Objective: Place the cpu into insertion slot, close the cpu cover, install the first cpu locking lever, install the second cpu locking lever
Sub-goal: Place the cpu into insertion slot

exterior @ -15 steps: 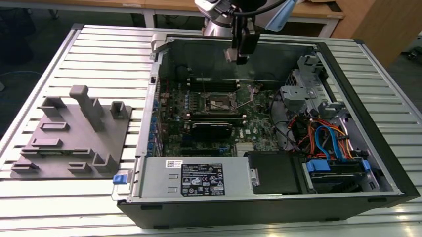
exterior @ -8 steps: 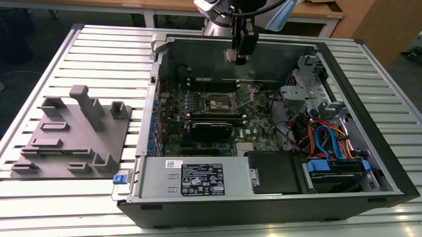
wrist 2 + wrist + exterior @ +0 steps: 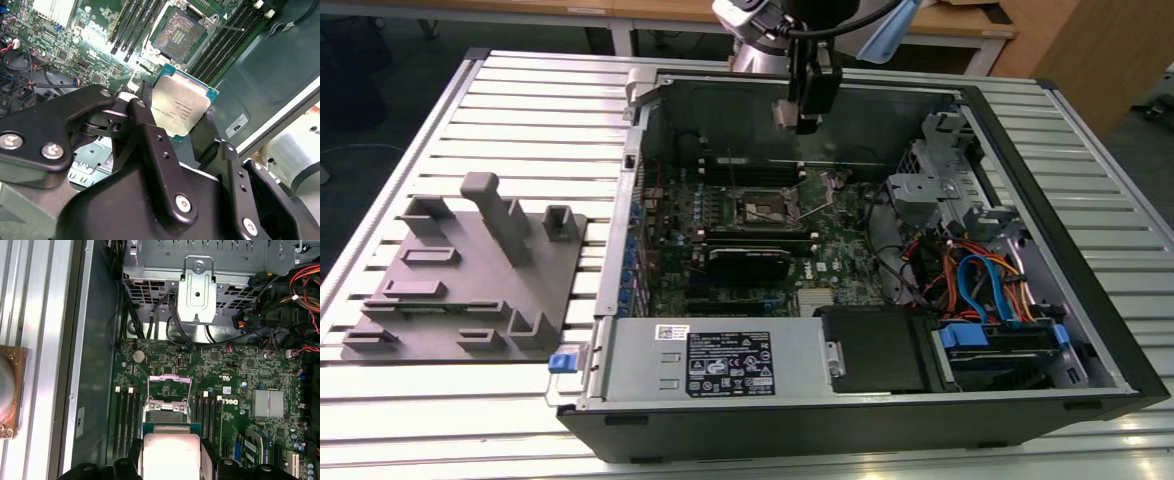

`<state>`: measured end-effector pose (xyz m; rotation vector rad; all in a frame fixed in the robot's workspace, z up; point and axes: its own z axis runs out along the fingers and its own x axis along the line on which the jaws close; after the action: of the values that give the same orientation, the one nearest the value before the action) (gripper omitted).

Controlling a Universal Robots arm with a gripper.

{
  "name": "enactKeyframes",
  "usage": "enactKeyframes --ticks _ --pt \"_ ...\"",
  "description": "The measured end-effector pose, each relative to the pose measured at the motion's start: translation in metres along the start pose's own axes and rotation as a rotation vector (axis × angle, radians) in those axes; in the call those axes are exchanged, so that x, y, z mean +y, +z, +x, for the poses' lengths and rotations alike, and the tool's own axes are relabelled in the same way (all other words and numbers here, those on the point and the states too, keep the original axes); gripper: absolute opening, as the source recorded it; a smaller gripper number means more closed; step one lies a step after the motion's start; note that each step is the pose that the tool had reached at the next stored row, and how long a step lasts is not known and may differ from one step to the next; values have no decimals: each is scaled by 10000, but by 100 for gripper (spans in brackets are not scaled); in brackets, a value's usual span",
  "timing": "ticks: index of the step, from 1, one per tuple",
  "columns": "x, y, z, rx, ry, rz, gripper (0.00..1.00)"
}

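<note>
Cpu (image 3: 181, 106), a flat square chip with a dull silvery top and a green edge, sits clamped between the black fingers (image 3: 148, 131) of the pincer (image 3: 177, 120), which grips it by two opposite sides. In the exterior view, from that view's left, a grey fixture plate (image 3: 467, 280) with upright blocks lies on the slatted metal counter (image 3: 400, 110). Just beside it stands the open computer case (image 3: 1107, 330), with a silver power supply (image 3: 707, 360) along its near wall. Further toward the middle, the green board (image 3: 670, 250) carries the insertion slot (image 3: 765, 205), and the pincer (image 3: 801, 122) hangs over the case's far side, lifted clear of the board. In the second wrist view the insertion slot (image 3: 178, 31) is bare, its dark centre showing, and the cpu is held apart from it. In the first wrist view the cpu cover (image 3: 170, 376) stands tilted up off the insertion slot (image 3: 167, 412), with the cpu (image 3: 171, 455) near it. On the exterior view's right, a metal drive cage (image 3: 947, 170) and blue cables (image 3: 987, 285) fill that end of the case.
</note>
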<state>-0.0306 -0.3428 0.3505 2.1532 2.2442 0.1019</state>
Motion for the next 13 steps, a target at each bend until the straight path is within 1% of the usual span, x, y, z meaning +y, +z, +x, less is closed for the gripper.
enactKeyframes --ticks 13 --pt "-2 28 -1 0 0 21 54"
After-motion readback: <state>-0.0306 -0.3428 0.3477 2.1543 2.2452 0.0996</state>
